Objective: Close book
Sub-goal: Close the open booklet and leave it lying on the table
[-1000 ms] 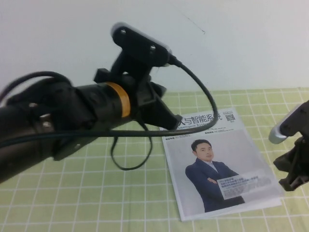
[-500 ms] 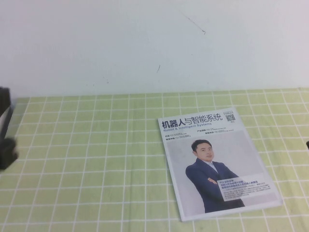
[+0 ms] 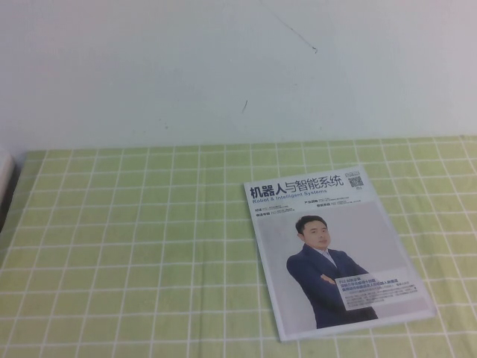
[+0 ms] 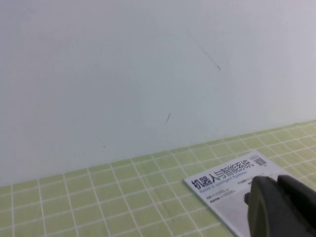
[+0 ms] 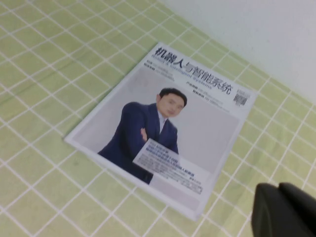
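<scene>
The book (image 3: 335, 250) is a thin magazine lying closed and flat on the green checked mat, front cover up, showing a man in a blue suit under Chinese title lettering. Neither gripper appears in the high view. In the left wrist view my left gripper (image 4: 277, 197) hangs in the air with its dark fingers together and nothing between them; the book's title corner (image 4: 224, 177) shows behind it. My right gripper (image 5: 279, 207) is also shut and empty, held above the mat just off the book's (image 5: 168, 123) corner, apart from it.
The green mat with white grid lines (image 3: 134, 246) covers the table up to a plain white wall (image 3: 223, 67) at the back. A sliver of a pale and dark object (image 3: 4, 179) shows at the left edge of the high view.
The left arm, which filled the left of the high view, has pulled out of it to the left. The right arm has left on the right. The book has not moved.
</scene>
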